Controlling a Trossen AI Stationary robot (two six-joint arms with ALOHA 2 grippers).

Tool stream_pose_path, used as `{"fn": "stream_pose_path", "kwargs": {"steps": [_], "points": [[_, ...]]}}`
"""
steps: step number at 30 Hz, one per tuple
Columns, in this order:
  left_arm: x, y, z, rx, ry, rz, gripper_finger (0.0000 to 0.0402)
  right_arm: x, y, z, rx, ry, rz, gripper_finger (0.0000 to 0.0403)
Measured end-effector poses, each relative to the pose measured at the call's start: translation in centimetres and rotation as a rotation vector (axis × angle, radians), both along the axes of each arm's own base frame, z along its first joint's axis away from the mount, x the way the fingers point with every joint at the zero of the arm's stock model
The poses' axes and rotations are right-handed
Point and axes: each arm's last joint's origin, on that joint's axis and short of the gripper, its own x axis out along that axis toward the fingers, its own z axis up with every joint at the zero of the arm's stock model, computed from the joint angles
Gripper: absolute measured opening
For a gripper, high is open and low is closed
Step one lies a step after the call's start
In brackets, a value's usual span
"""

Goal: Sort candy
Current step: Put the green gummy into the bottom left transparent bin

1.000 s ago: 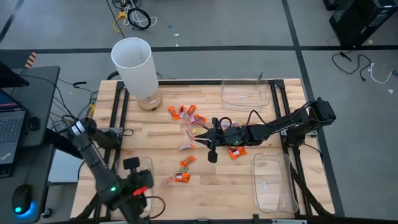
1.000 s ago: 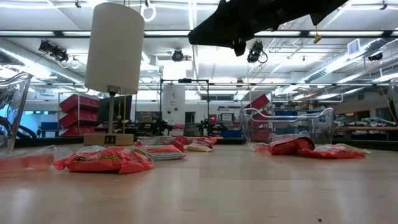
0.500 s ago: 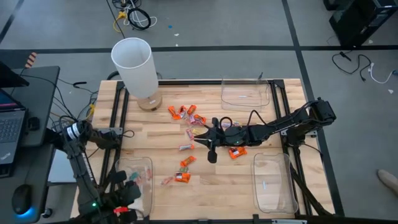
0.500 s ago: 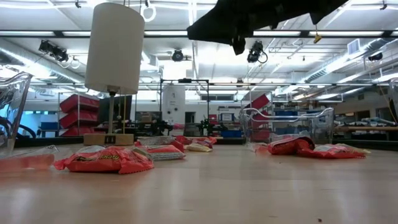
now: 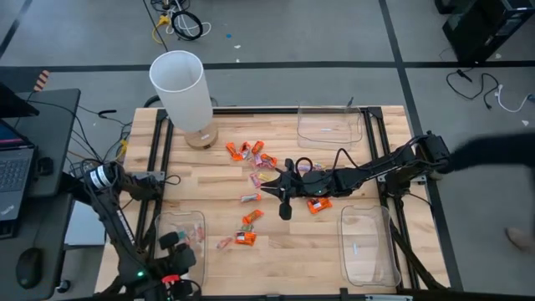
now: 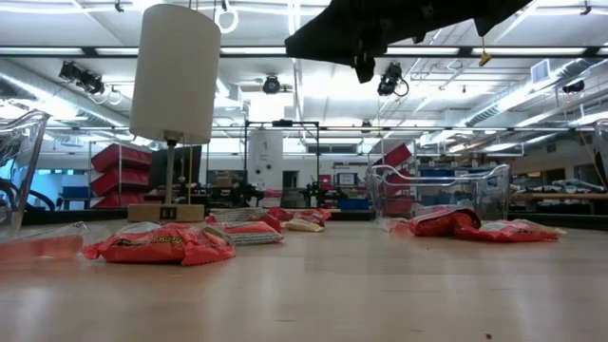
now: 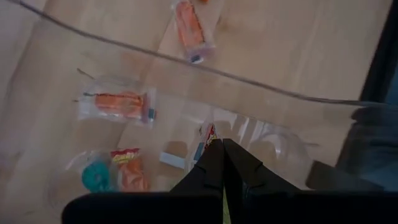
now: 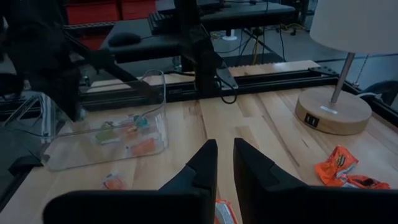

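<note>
A few candies lie in the clear tray (image 5: 180,230) at seven o'clock under the closed left gripper (image 5: 171,247), which holds a small wrapped candy, while most wrapped candies (image 5: 251,152) lie unsorted mid-table around the right gripper (image 5: 269,185), whose fingers stand narrowly apart, empty as far as I can tell.

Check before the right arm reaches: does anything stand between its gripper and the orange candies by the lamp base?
Nothing tall does. Only small pink and yellow candies lie between the right gripper and the orange candies; the lamp base stands beyond them, not in the path.
</note>
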Motion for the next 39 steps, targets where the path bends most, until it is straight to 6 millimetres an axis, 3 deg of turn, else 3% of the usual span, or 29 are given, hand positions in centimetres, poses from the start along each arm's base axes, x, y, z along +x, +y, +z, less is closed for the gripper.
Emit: {"fn": "stream_pose_path", "kwargs": {"steps": [15,24,39], "points": [[0.5,0.7,-3.4,-0.105,0.014,0.045,0.0000,0.0,0.0,0.0,0.000,-0.002,0.000,0.0035],[0.7,0.8,-3.5,-0.110,0.012,0.048,0.0006,0.0,0.0,0.0,0.000,-0.003,0.000,0.0034],[0.6,1.0,-3.4,-0.109,0.013,0.061,0.0065,0.0,0.0,0.0,0.000,-0.002,0.001,0.0035]]}}
